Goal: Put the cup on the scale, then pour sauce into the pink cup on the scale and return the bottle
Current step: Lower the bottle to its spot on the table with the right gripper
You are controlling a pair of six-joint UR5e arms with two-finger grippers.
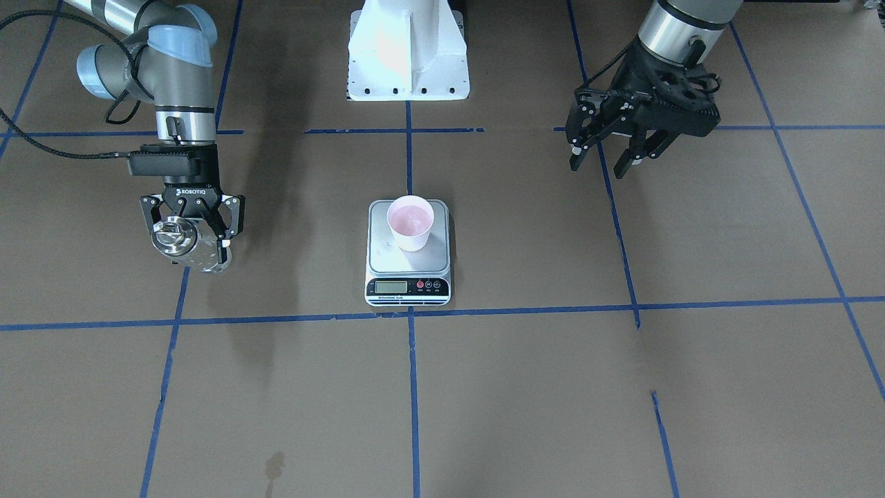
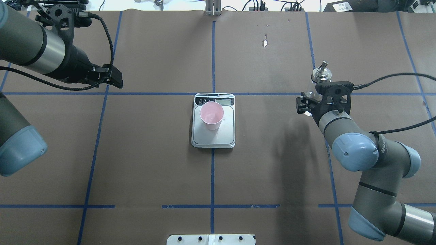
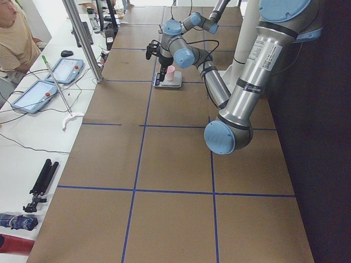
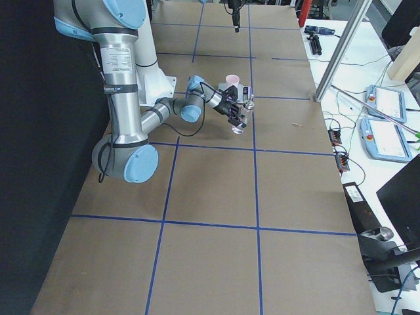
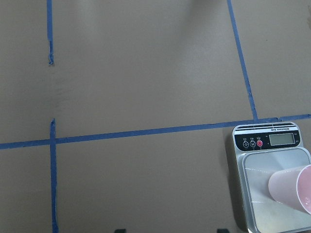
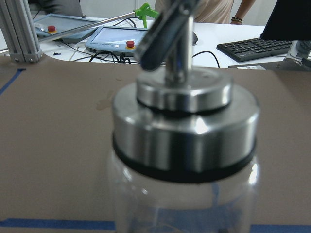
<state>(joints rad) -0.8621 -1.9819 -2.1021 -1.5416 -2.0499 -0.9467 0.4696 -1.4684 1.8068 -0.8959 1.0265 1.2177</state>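
Note:
The pale pink cup [image 1: 410,221] stands upright on the silver-grey scale [image 1: 408,285] at the table's middle, and also shows in the overhead view [image 2: 211,115]. My right gripper [image 1: 188,243] is shut on the glass bottle [image 1: 181,242], one finger against each side of it. The bottle's silver pourer cap [image 2: 320,76] points up, well to the side of the scale. No sauce can be made out through the glass [image 6: 184,194]. My left gripper [image 1: 597,166] hangs open and empty above the table, far from the cup. Its wrist view catches the scale [image 5: 265,141] and the cup [image 5: 291,189].
Blue tape lines [image 2: 213,177] divide the brown table into squares. The white robot base [image 1: 408,55] stands behind the scale. A side bench with tablets [image 3: 33,93], cables and a seated person [image 3: 13,38] runs along the far edge, past a metal post [image 3: 82,38].

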